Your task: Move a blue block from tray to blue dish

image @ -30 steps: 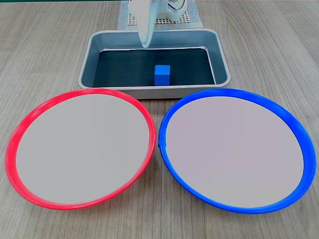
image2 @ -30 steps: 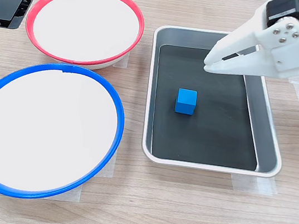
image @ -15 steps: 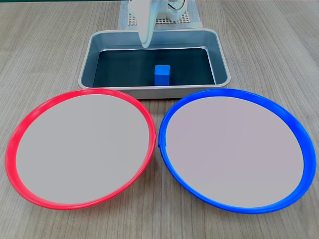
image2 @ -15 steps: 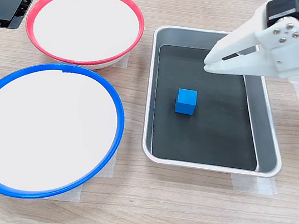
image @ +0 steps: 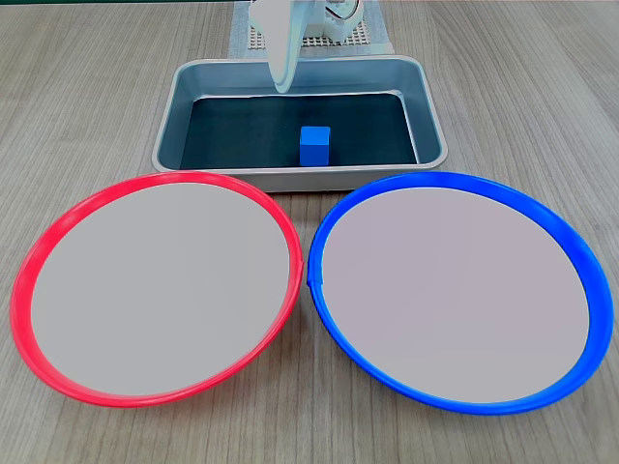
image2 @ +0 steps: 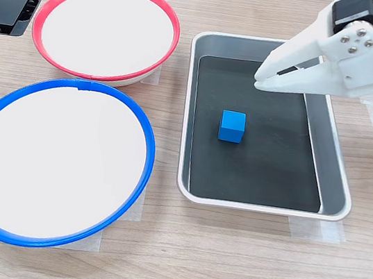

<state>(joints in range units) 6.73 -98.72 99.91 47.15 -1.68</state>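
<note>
Wood-grain tabletop (image2: 225,257) carries the silver tray (image2: 338,183), and the blue block (image2: 232,126) sits flat on its dark floor near the middle, a cube with no long axis, its faces roughly square to the tray's edges. Over the tray's far edge in the first exterior view, the white gripper (image2: 259,79) hangs above the floor, well apart from the block, fingertips nearly pressed together and holding nothing. Both the blue dish (image2: 145,140) and the red-rimmed plate (image2: 169,21) lie just beside the tray's long edge.

The tray (image2: 337,181) is brushed silver metal with a matt dark floor. Both dishes, blue-rimmed (image: 576,253) and red-rimmed (image: 58,230), look like glossy plastic. The table (image2: 223,271) is pale wood-grain.
</note>
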